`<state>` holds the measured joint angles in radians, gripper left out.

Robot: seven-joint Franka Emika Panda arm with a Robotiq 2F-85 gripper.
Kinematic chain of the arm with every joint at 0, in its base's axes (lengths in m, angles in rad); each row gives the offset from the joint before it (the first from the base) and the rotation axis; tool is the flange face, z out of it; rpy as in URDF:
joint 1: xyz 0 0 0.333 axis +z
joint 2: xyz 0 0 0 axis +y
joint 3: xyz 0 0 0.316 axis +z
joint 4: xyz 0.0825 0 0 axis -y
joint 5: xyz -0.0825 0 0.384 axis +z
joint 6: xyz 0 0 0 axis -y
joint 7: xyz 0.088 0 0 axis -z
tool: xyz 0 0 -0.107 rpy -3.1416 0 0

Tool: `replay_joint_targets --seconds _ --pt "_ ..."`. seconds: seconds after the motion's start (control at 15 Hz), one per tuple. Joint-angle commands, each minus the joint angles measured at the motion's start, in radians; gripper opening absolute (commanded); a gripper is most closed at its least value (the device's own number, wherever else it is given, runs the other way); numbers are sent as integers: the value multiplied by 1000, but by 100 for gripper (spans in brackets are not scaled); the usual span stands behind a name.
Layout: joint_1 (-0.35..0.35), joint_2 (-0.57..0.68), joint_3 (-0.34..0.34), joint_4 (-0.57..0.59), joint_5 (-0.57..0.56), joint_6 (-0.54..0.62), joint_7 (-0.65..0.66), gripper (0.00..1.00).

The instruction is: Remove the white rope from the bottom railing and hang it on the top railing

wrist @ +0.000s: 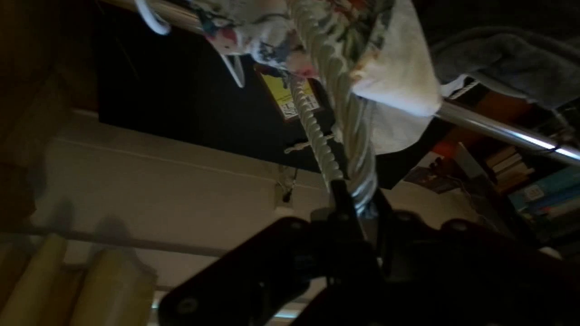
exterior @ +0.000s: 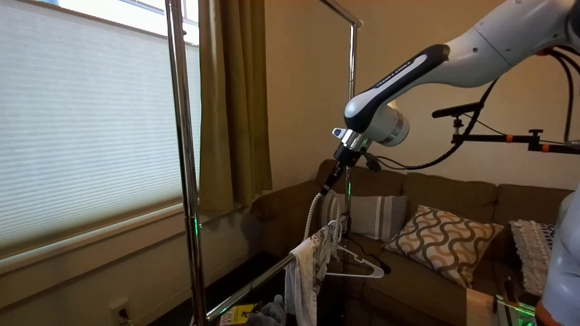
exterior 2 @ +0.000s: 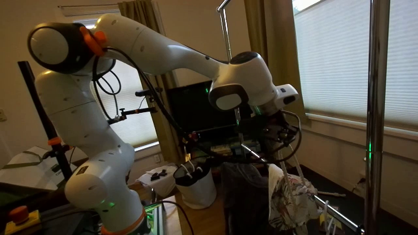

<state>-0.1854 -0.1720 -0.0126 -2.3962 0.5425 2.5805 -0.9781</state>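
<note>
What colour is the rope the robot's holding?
Creamy off-white. The rope shows best in the wrist view.

Gripper [wrist: 361,204] pinching white rope [wrist: 357,136], two strands showing; patterned cloth [wrist: 274,43] draped over bottom railing [wrist: 498,128].

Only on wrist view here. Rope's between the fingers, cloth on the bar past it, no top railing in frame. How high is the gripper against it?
Observer: Well below. In an exterior view the top railing runs far above the gripper, which is much nearer the bottom railing in height.
Operator: Copy. Any snag risk out of my frame?
Observer: Possibly: in both exterior views the black cable hangs in a slack loop below the forearm. I'd watch it on the lift.
</note>
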Motion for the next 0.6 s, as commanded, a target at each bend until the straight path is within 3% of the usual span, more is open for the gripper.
replay_joint_targets --seconds 0.0,0.47,0.53 --pt "135 -196 -35 -123 -41 -125 -25 3" --pt "342 -252 -41 -15 -106 -427 -80 3" --pt "329 -257 -31 -39 -93 -360 -20 11"
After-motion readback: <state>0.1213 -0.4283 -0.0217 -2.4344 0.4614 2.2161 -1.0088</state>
